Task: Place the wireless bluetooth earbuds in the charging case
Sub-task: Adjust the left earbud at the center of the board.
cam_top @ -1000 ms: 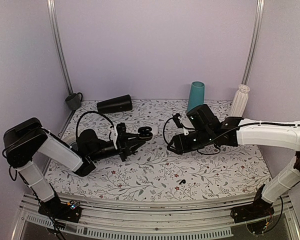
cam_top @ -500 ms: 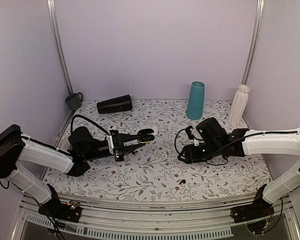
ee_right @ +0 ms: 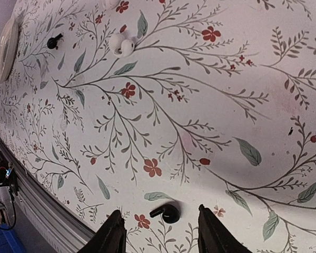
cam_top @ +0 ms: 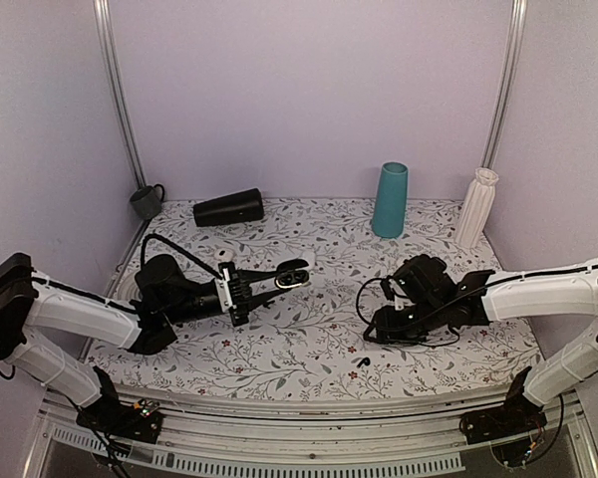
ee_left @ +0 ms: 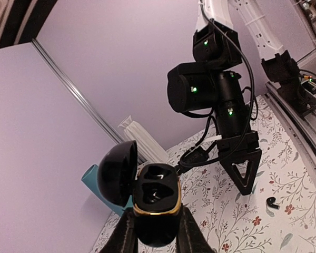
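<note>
**Floral tabletop, lilac walls: case held open, one earbud between spread jaws**

A white table (cam_top: 279, 344) printed with leafy sprigs and red flowers stands inside pale lilac walls (cam_top: 309, 90). Above its left-centre part, the small black pebble-shaped charging case (cam_top: 292, 273) is held off the surface. The left gripper (cam_top: 282, 278) pinches its lower body, with the fingers (ee_left: 124, 237) pressed against both sides. The case's domed lid (ee_left: 117, 171) stands hinged back, showing a gold-rimmed inner tray with two dark wells. Whether anything sits in them cannot be told.

Well apart from the case, toward the near right, a tiny black earbud (cam_top: 360, 358) with a short stem lies on the table. The right gripper (cam_top: 379, 335) hangs low just beside it. In the right wrist view its jaws stand apart, and the earbud lies between the fingertips (ee_right: 115, 232), touching neither. A second tiny black stemmed earbud (ee_right: 53, 41) lies farther off on the print, near a small white rounded bud (ee_right: 120, 45).

Along the back edge, a teal tapered cup (cam_top: 390, 199) and a white ribbed vase (cam_top: 475, 207) stand upright. A black cone-shaped object (cam_top: 228, 208) lies on its side, and a dark grey mug (cam_top: 148, 201) sits in the left corner.
</note>
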